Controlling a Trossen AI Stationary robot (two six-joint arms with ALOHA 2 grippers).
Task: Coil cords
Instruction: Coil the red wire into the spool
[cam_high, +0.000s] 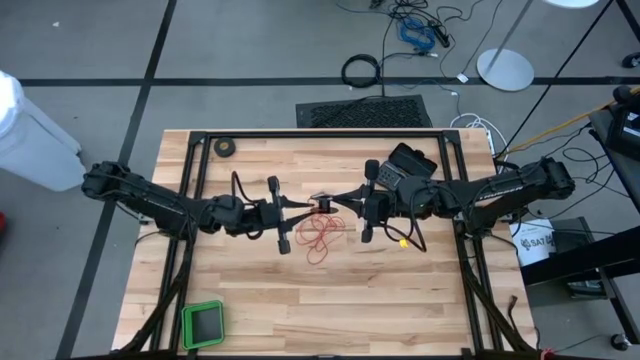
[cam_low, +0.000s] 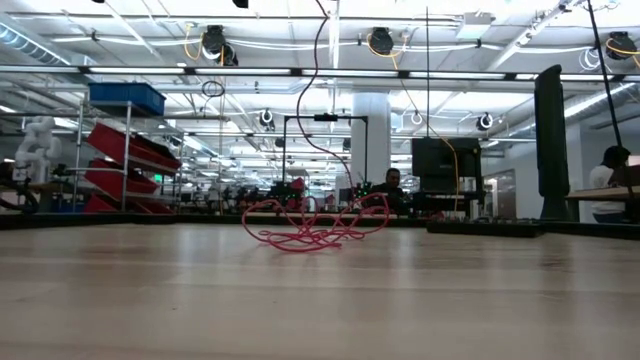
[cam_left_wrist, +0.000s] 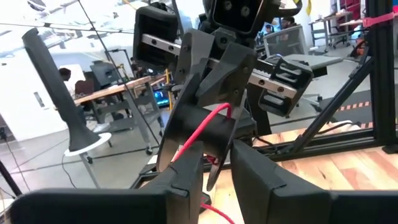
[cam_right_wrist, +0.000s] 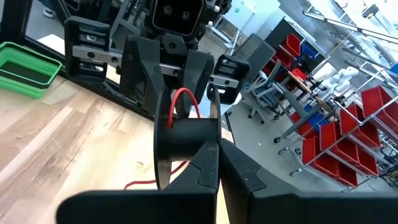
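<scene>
Reel: I see the small black reel (cam_high: 324, 203) held up above the middle of the desk (cam_high: 300, 300), between the two grippers.
Red wire: the red wire (cam_high: 318, 235) lies in a loose tangle on the desk just under the reel, one strand rising to it.
Right gripper: the right gripper (cam_right_wrist: 214, 163) has its fingers closed on the reel's rim.
Left gripper: the left gripper (cam_left_wrist: 216, 167) meets the reel from the other side, fingers narrowly parted around reel and wire; I cannot tell if they pinch.
In the way: neither gripper blocks the other wrist camera's sight of the reel.
Around: a black tape roll (cam_high: 226, 148) at the far left corner, a green tray (cam_high: 203, 323) at the near left edge, a black device (cam_high: 405, 165) by the right arm.
Writing: a white bucket (cam_high: 533, 243) on the floor has lettering I can only partly read.
</scene>
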